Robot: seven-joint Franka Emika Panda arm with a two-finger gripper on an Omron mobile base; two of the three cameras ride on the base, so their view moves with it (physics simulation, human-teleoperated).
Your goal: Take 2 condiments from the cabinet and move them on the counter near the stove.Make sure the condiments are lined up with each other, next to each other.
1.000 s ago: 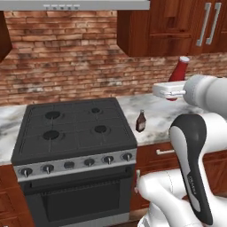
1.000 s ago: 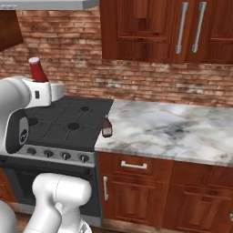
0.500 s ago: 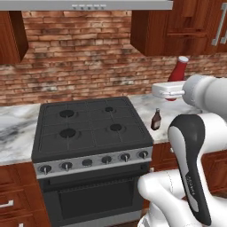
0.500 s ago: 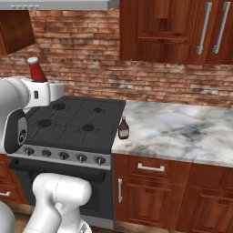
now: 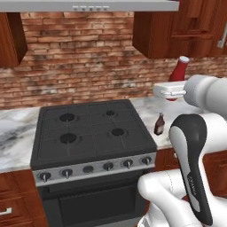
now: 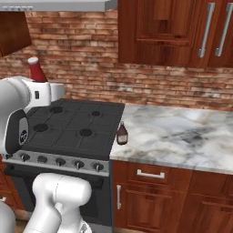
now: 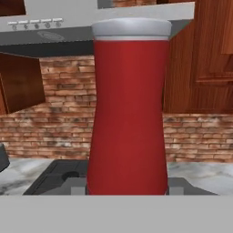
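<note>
The slim red bottle (image 7: 129,109) is being pinched upright by the gripper (image 5: 170,93), above the marble counter (image 6: 182,132). The maroon bottle (image 6: 121,134) is standing beside the stove (image 6: 75,125).

No lettering, number or brand is showing legibly on anything. The maroon bottle (image 6: 121,134) is carrying a pale label, too small to read, and the red bottle (image 7: 128,109) is showing a plain, unmarked side.

Smooth red bottle (image 7: 128,113), veined marble counter (image 6: 182,134), matt black stove (image 5: 91,131)
</note>
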